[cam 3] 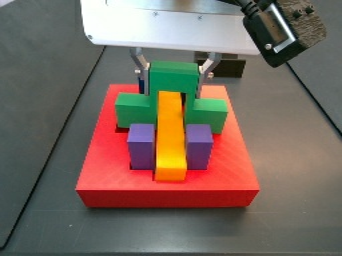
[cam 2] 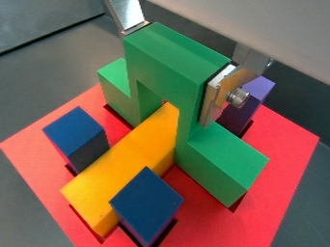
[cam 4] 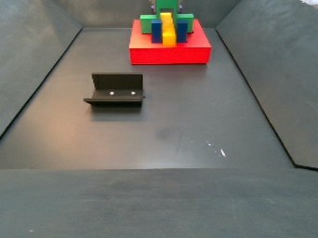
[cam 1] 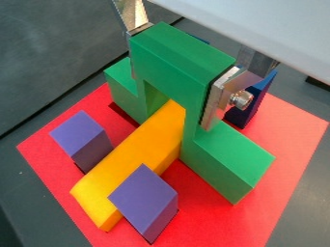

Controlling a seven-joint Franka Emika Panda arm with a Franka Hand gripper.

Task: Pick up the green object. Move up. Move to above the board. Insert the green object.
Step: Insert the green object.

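The green object (cam 1: 180, 72) is a bridge-shaped block seated on the red board (cam 1: 290, 130), arching over a yellow bar (cam 1: 135, 159). My gripper (cam 1: 178, 58) is shut on its raised top; one silver finger (cam 1: 222, 96) presses each side. The same grip shows in a wrist view (cam 2: 175, 63), on the green object (cam 2: 168, 77). In a side view the gripper (cam 3: 171, 70) holds the green object (cam 3: 171, 82) on the board (cam 3: 167, 185). In a side view the green object (cam 4: 165, 17) sits on the board (cam 4: 170, 53) at the far end.
Purple blocks (cam 1: 84, 138) (cam 1: 145, 198) flank the yellow bar on the board, and a dark blue one lies behind the finger. The dark fixture (cam 4: 115, 90) stands on the floor left of centre, well before the board. Grey walls enclose the floor.
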